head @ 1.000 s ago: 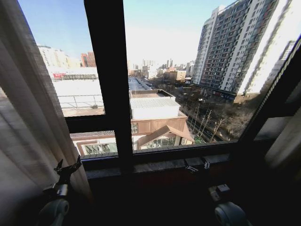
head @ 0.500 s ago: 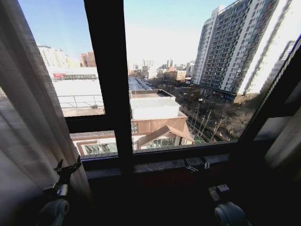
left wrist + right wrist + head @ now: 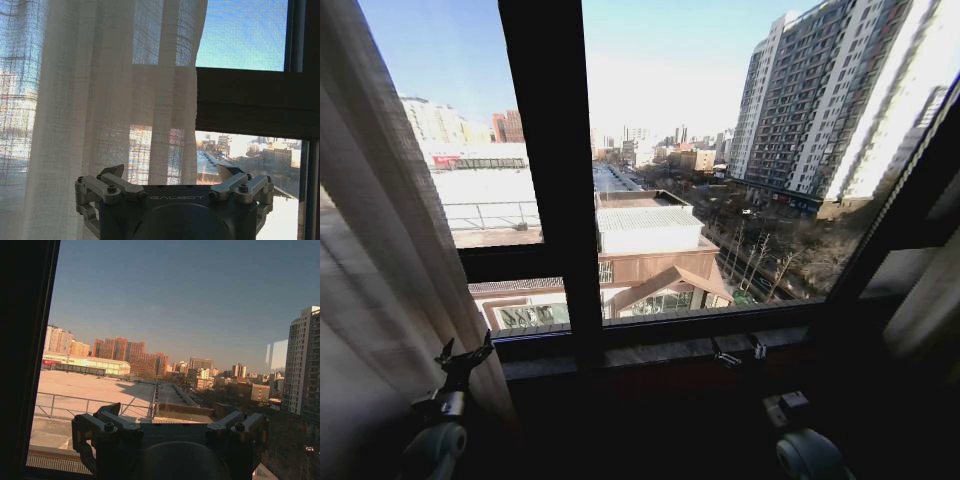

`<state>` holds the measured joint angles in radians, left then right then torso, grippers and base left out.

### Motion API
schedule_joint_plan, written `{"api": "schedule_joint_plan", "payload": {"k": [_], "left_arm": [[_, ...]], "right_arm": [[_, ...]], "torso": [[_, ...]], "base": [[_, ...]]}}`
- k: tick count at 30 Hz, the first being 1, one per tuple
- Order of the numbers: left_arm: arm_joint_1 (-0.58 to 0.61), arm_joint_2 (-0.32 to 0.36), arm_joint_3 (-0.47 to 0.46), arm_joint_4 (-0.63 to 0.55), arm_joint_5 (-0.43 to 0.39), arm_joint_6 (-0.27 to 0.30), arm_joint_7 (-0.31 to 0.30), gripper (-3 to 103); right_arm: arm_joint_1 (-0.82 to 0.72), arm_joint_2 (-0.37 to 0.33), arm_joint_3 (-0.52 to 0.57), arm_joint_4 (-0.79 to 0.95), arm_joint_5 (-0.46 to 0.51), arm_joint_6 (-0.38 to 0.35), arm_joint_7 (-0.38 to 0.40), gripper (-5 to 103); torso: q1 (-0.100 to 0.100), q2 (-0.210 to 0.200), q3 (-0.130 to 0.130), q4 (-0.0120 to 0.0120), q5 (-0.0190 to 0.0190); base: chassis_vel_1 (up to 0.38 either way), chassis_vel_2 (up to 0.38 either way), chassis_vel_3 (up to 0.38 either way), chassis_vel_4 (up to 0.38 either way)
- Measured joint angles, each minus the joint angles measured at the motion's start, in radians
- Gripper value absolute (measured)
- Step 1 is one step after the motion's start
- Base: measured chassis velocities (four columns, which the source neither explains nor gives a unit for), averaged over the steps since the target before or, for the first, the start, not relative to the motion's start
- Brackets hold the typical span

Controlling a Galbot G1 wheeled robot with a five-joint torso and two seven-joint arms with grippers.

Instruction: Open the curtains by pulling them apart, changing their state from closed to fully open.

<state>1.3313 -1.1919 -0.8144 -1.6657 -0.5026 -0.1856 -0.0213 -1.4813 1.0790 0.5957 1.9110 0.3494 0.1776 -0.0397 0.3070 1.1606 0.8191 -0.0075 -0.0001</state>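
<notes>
The left sheer cream curtain [image 3: 380, 250] hangs gathered at the left side of the window, its folds reaching down beside my left gripper [image 3: 465, 358]. In the left wrist view the same curtain [image 3: 100, 100] fills the space ahead of the left gripper [image 3: 170, 175], which is open, holds nothing and is apart from the fabric. A pale strip of the right curtain [image 3: 928, 315] shows at the far right edge. My right gripper [image 3: 740, 352] sits low by the window sill. It is open [image 3: 167, 412] and faces bare glass.
A thick dark window mullion [image 3: 552, 170] stands upright between the panes, with a dark crossbar [image 3: 255, 102] and the stone sill [image 3: 660, 352] below. A dark frame post [image 3: 25, 355] runs beside the right gripper. City buildings lie beyond the glass.
</notes>
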Motion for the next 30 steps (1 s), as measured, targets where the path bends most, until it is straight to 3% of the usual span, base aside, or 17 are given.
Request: {"api": "schedule_joint_plan", "payload": {"k": [30], "left_arm": [[0.000,0.000,0.000,0.000,0.000,0.000,0.000,100]], "right_arm": [[0.000,0.000,0.000,0.000,0.000,0.000,0.000,100]], "torso": [[0.000,0.000,0.000,0.0000,0.0000]], "base": [[0.000,0.000,0.000,0.000]]}}
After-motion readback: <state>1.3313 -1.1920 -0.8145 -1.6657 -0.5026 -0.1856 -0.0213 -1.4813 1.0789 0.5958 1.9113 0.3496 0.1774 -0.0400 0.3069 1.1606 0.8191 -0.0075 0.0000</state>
